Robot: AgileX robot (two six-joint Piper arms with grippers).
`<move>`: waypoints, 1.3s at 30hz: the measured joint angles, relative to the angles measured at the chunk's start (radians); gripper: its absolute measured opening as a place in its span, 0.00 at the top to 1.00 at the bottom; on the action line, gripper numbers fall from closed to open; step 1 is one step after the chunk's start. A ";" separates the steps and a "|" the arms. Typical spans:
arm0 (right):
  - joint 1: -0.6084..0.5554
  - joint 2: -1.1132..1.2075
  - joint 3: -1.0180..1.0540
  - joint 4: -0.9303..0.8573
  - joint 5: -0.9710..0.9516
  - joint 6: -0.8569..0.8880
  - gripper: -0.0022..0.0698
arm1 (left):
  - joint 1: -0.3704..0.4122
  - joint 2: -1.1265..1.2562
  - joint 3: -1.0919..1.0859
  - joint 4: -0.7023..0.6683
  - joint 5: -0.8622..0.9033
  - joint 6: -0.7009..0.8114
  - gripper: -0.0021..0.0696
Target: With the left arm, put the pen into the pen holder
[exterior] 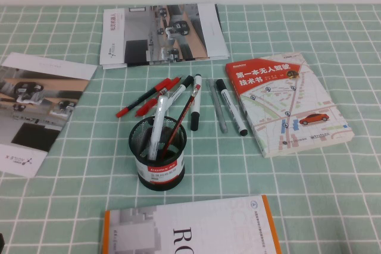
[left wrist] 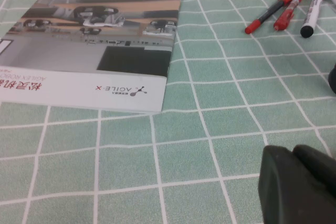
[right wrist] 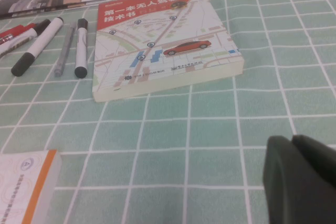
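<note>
The pen (exterior: 143, 100), slim with a black barrel and red ends, lies on the green checked cloth just behind and left of the pen holder (exterior: 158, 154). It also shows in the left wrist view (left wrist: 270, 12). The black mesh holder stands upright and holds a white marker and a thin red-and-black stick. My left gripper (left wrist: 294, 153) is shut and empty, low over the cloth, well short of the pen. My right gripper (right wrist: 291, 142) is shut and empty, near the front of the map book. Only a bit of each arm shows in the high view.
A thick all-red pen (exterior: 157, 95) lies against the slim pen. White markers (exterior: 195, 102) and a grey pen (exterior: 218, 110) lie to its right. A map book (exterior: 286, 100) is at the right, brochures (exterior: 161, 33) (exterior: 36, 108) at the back and left, and an orange-edged book (exterior: 190, 230) at the front.
</note>
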State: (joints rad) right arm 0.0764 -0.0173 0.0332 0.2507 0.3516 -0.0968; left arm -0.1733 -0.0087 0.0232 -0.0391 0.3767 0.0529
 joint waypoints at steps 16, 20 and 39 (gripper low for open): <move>0.000 0.000 0.000 0.000 0.000 0.000 1.00 | 0.000 0.000 0.000 0.000 0.000 0.000 0.98; 0.000 0.000 0.000 0.000 0.000 0.000 1.00 | 0.000 0.000 0.000 0.011 0.000 0.000 0.98; 0.000 0.000 0.000 0.000 0.000 0.000 1.00 | 0.000 0.000 0.004 -0.042 -0.057 -0.065 0.98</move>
State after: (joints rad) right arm 0.0764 -0.0173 0.0332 0.2507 0.3516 -0.0968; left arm -0.1733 -0.0087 0.0272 -0.0807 0.3201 -0.0118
